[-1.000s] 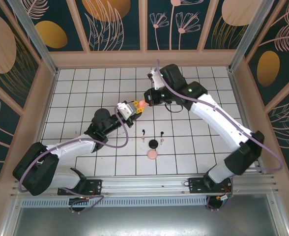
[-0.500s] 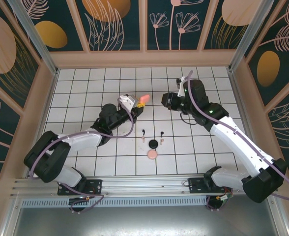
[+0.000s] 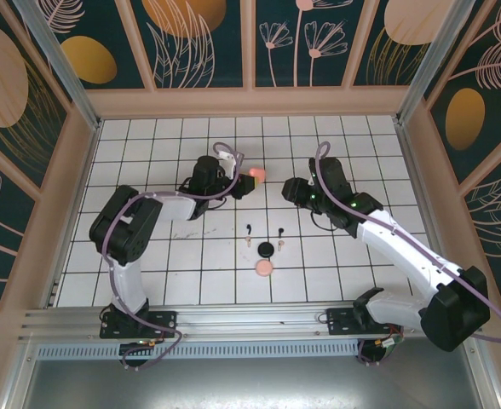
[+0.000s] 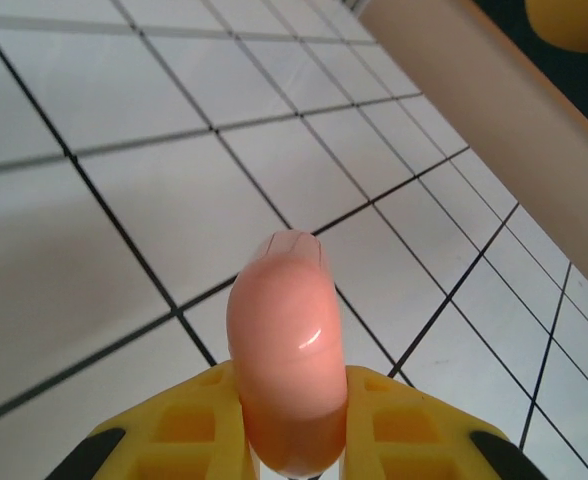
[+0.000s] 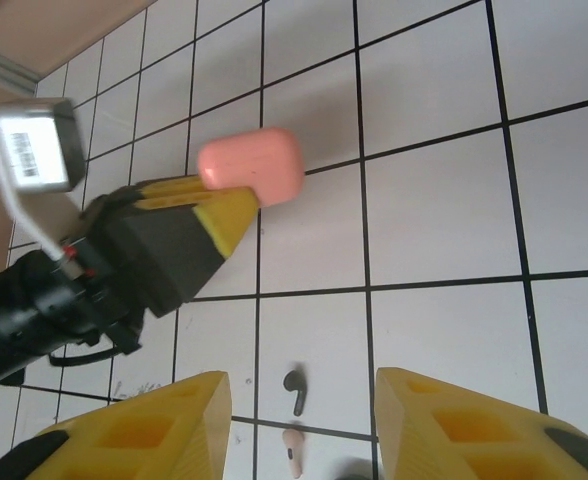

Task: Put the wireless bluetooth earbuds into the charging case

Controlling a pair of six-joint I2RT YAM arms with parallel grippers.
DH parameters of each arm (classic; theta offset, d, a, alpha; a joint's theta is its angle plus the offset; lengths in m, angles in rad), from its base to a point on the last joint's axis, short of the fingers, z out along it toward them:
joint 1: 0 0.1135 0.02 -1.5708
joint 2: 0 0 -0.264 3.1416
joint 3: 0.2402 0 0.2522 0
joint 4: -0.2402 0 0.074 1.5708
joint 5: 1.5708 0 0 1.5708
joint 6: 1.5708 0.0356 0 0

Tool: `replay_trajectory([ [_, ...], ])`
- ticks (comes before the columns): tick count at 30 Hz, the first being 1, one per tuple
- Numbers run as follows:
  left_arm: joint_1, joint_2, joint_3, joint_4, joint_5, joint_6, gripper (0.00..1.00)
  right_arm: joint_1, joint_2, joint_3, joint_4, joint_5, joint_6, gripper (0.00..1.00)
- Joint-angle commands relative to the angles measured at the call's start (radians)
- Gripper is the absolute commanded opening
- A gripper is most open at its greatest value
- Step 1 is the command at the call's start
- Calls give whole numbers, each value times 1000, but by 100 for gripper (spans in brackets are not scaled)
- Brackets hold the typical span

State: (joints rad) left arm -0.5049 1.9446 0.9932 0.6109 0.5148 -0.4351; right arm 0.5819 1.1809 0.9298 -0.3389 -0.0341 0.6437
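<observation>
From above, the left gripper [image 3: 243, 177] pinches one end of the pink charging case [image 3: 258, 173], and most of the case juts past its fingertips above the tabletop [image 3: 148, 153]. The right gripper [image 3: 290, 189] faces it from the other side of the case, near but apart. The loose earbuds [image 3: 249, 228], a black round case [image 3: 266, 248] and a peach round case [image 3: 264, 268] lie on the base side of both grippers, roughly between them.

The left wrist view shows the yellow fingers [image 4: 214, 400] narrowed hard onto the case's lower end. A seam runs near its far tip. The lid looks closed, though this angle does not settle it. A wooden wall [image 4: 494, 130] runs beyond the gripper, with bare tiles in between.

In the right wrist view, the right gripper stands wide and holds nothing. A black earbud [image 5: 294, 385] and a pale earbud [image 5: 291, 452] lie between its fingers, further down the frame.

The grip on the case is short, so a push from the right gripper could pivot it or pop it loose. No earbud can go in while the lid is shut. The earbuds are tiny, and a low sweep could scatter them. With the two grippers this close, a hurried approach risks a knock. There is free tile on all sides of both grippers, and the walls are well apart from them.
</observation>
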Motion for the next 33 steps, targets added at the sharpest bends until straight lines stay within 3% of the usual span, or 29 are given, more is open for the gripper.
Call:
replay_trajectory([
  [1,8,66,88,-82,130,-85,0,0,5,-13,46,30,25,43],
  [6,25,137,142,-135,131,-114,1,2,15,-7,50,28,24,43],
  [16,64,241,240,-263,73,-143,16,12,24,6,43,31,23,44],
  [23,95,255,278,-359,29,-108,38,24,22,30,26,40,20,49],
  [33,180,205,274,-444,16,-50,50,42,37,58,-1,45,13,55],
])
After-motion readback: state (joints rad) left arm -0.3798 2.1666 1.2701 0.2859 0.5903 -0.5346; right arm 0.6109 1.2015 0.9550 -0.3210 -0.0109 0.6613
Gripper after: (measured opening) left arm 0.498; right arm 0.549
